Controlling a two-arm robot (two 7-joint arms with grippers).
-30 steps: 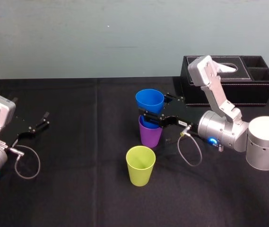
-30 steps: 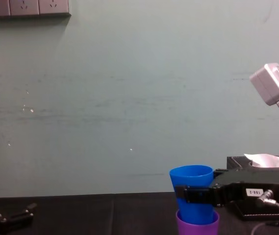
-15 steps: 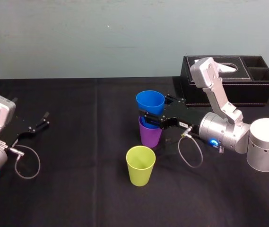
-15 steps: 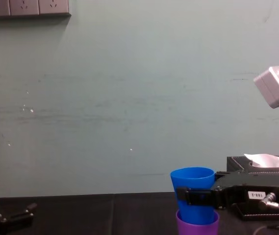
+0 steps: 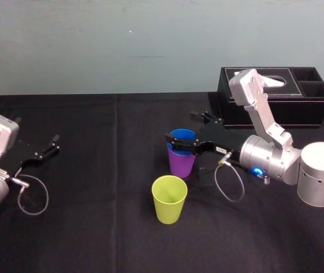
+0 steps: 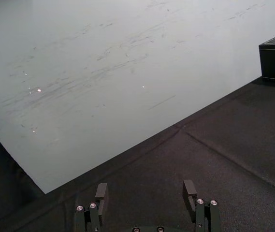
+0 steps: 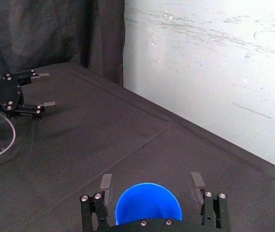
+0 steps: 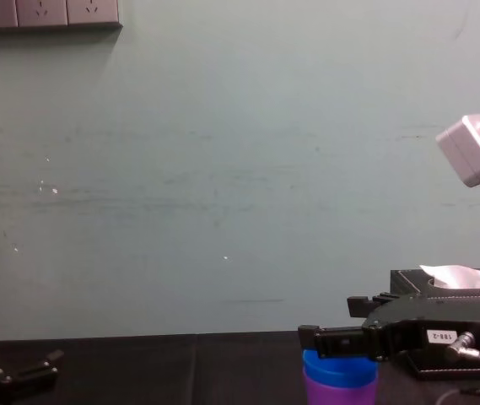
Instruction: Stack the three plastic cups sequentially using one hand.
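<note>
We list the items on the black-clothed table [image 5: 93,187], seen against a pale green wall.

Item 1, purple cup [image 5: 181,164]: we find it upright near the middle of the table, in front of the robot's right arm.

Item 2, blue cup [image 5: 181,136]: we record it seated inside the purple cup, with just its rim band showing above the purple rim. The chest view gives the same nesting from the side, blue cup [image 8: 338,369] over purple cup [image 8: 341,393].

Item 3, yellow-green cup [image 5: 169,199]: we find it upright and alone, near the stacked pair on the side towards the robot and not touching it.

Item 4, right gripper [image 5: 181,126]: we place it level with the blue rim. Its two fingers are spread, one on each side of the cup. In the right wrist view we see a gap between each finger and the blue cup [image 7: 148,203], so the right gripper [image 7: 150,181] grips nothing.

Item 5, left gripper [image 5: 52,144]: we find it low over the cloth at the table's left, well apart from the cups. Its fingers are parted around nothing, and the left wrist view shows the same for the left gripper [image 6: 145,191].

Item 6, black tissue box [image 5: 275,96]: we note it at the far right of the table, behind the right arm.
</note>
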